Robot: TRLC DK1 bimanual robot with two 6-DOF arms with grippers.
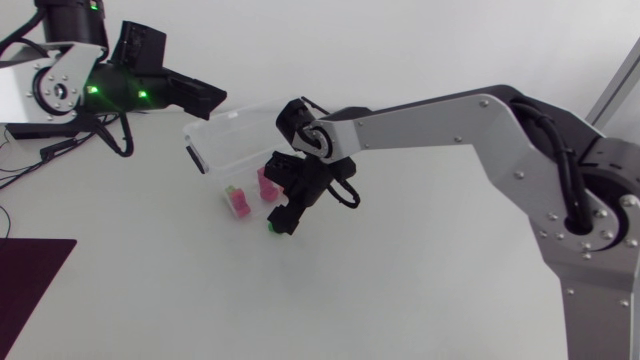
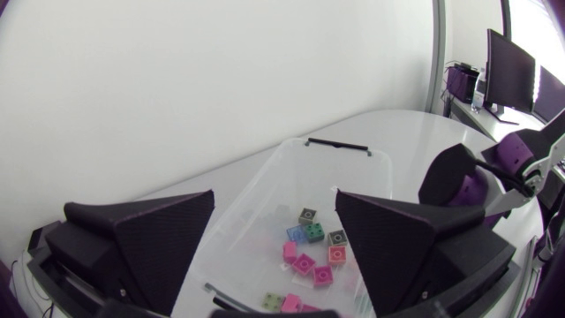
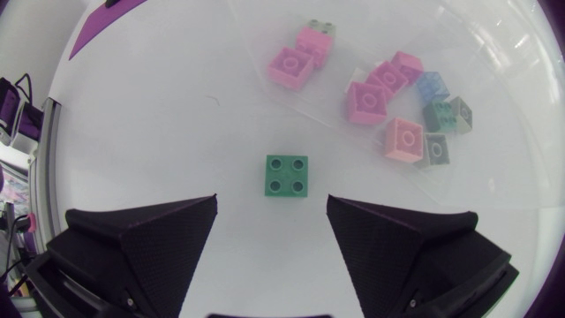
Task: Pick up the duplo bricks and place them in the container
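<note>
A clear plastic container [image 1: 225,130] stands at the back of the table. Several duplo bricks lie in it, pink [image 2: 305,263], blue [image 2: 311,231] and grey [image 2: 307,215]. My left gripper [image 1: 212,100] hangs over the container's left end, open, with nothing between its fingers [image 2: 274,199]. One green brick [image 3: 287,176] lies alone on the table beside the container [image 3: 494,132]. My right gripper [image 3: 272,201] is open just above it, the brick a little ahead of the fingertips. From the head view the green brick [image 1: 271,228] peeks out under the right gripper [image 1: 286,208].
Pink bricks [image 1: 238,203] show through the container's clear wall. A dark purple mat [image 1: 30,280] lies at the table's left front corner, and cables [image 1: 60,148] trail near the left arm's base. My right arm [image 1: 450,125] spans the table's right half.
</note>
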